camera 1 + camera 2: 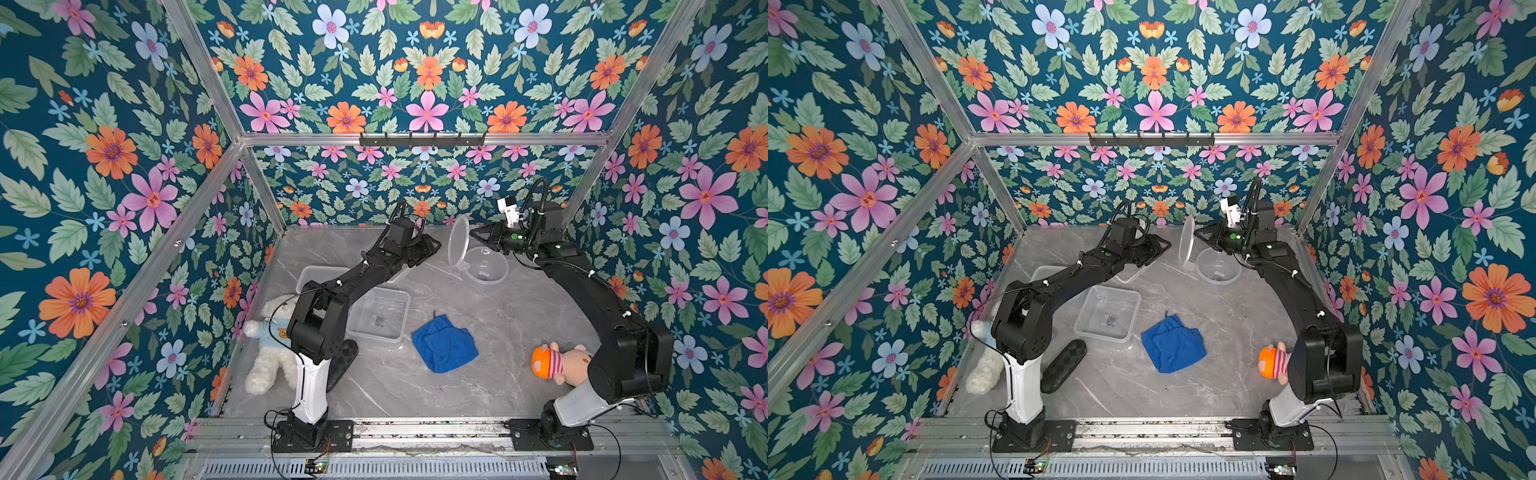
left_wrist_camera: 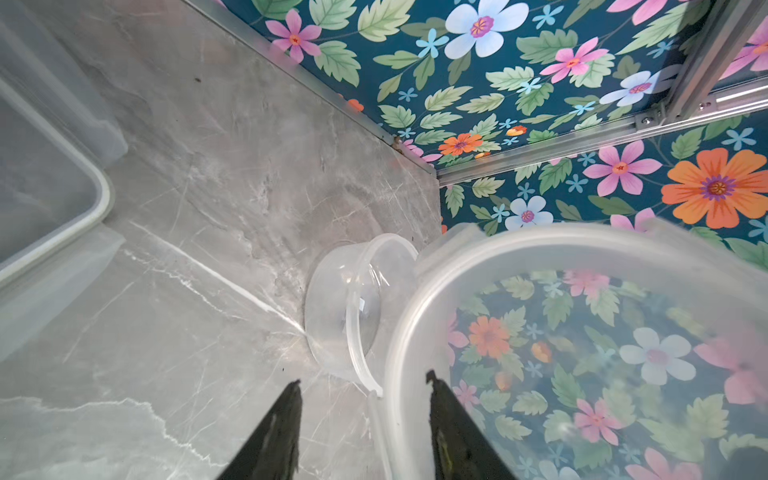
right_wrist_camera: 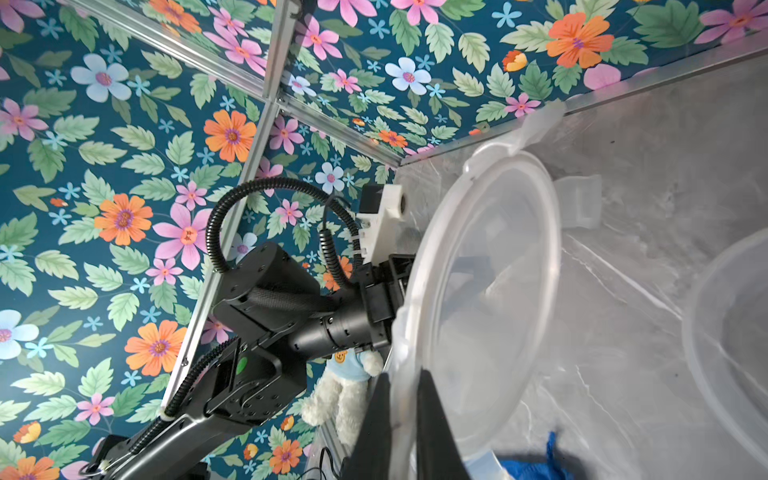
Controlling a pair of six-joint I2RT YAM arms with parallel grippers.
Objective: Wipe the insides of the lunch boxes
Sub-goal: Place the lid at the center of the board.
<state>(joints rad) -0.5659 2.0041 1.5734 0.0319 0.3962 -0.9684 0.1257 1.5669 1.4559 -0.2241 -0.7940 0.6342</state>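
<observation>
Rail [image 1: 415, 432] spans the near edge, farthest from the round box [image 1: 488, 268]. Right gripper [image 3: 405, 415] is clamped on the rim of the lid [image 1: 458, 241], which is held up on edge in the air. Left gripper [image 2: 363, 378] is half spread just beside the lid and holds nothing. Rectangular box [image 1: 380, 313] and square box [image 1: 309, 276] lie well apart from the round box, on the left gripper's side. Cloth [image 1: 444, 343] lies between the round box and the rail.
</observation>
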